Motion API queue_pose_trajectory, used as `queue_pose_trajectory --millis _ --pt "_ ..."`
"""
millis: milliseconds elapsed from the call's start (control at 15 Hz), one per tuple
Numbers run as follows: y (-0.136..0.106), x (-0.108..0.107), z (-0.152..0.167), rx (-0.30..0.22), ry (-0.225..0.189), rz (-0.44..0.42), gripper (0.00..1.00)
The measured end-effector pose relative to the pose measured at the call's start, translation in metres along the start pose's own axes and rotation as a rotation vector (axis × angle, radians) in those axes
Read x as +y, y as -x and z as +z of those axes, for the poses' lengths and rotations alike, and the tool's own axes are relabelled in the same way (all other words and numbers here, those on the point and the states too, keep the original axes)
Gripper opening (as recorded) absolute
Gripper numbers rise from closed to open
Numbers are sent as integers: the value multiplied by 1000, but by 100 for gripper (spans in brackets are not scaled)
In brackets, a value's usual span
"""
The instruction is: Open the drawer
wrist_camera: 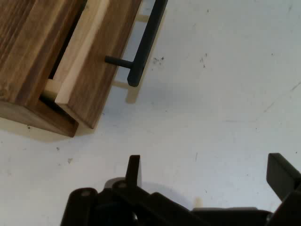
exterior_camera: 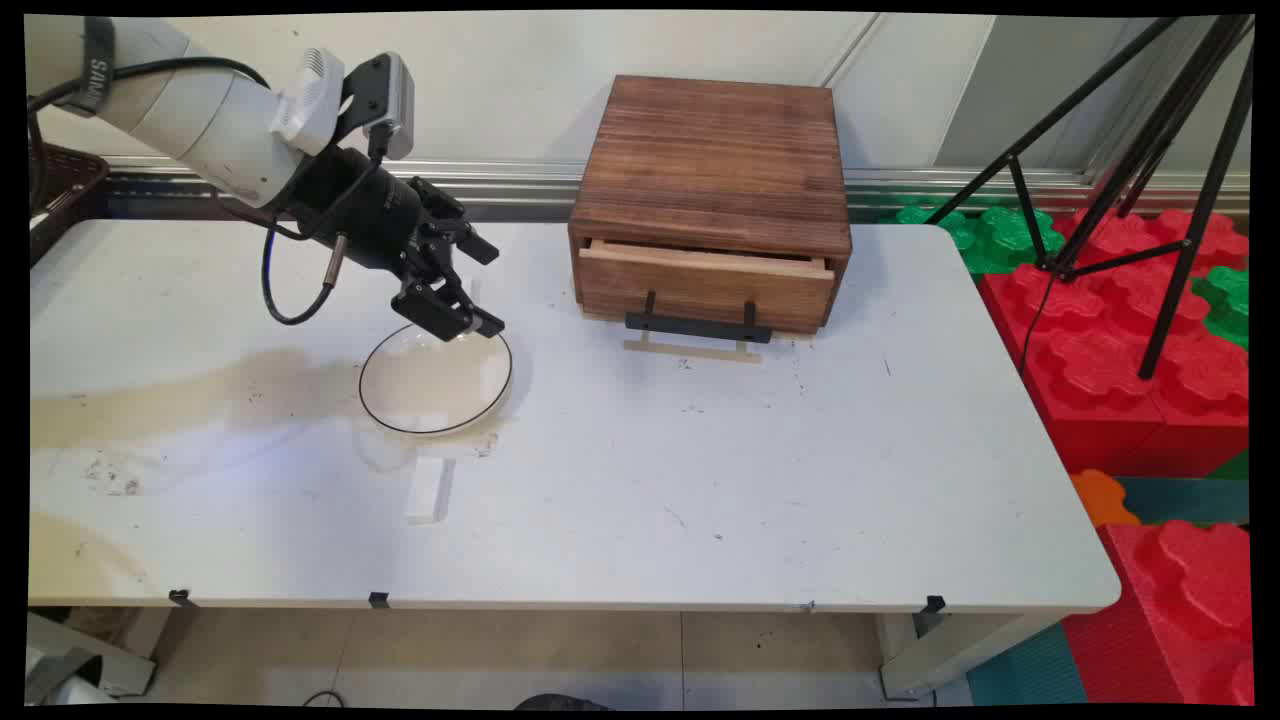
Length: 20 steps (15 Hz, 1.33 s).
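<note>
Hovering just above the far rim of a round, shallow plate (exterior_camera: 436,380), the black two-finger gripper (exterior_camera: 470,290) hangs tilted, its fingers (wrist_camera: 133,170) spread apart and holding nothing. The plate is pale and glossy with a thin dark line round its edge; it lies flat on the left half of the white table (exterior_camera: 640,480), nearer the far edge than the near one, and looks empty. A small white rectangular block (exterior_camera: 427,490) lies on the tabletop just beyond the plate's near side, apart from it, toward the near edge. The tabletop is smooth, scuffed with small dark specks, and carries the arm's tan, blurred shadow (exterior_camera: 170,400) running from the left edge up to the plate.

A boxy drawer unit (exterior_camera: 712,190) of dark, streaked wood stands at the far edge near the middle. Its single drawer (exterior_camera: 705,285) is pulled out slightly, showing a lighter wooden rim; its inside is hidden. A black bar handle (exterior_camera: 698,326) on two short posts juts from the drawer front.
</note>
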<state>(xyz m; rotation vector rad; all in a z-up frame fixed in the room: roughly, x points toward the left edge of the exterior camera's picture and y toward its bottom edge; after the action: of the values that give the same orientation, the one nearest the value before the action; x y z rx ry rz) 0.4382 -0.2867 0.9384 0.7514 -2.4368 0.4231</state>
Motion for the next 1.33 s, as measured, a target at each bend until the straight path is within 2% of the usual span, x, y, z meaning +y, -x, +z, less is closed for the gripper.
queue_pose_trajectory --millis 733,1000,1333 --pt "-8 1 1 -25 8 -11 100" --pt "-27 0 11 -49 10 -24 100" --pt "-58 0 35 -63 30 11 100"
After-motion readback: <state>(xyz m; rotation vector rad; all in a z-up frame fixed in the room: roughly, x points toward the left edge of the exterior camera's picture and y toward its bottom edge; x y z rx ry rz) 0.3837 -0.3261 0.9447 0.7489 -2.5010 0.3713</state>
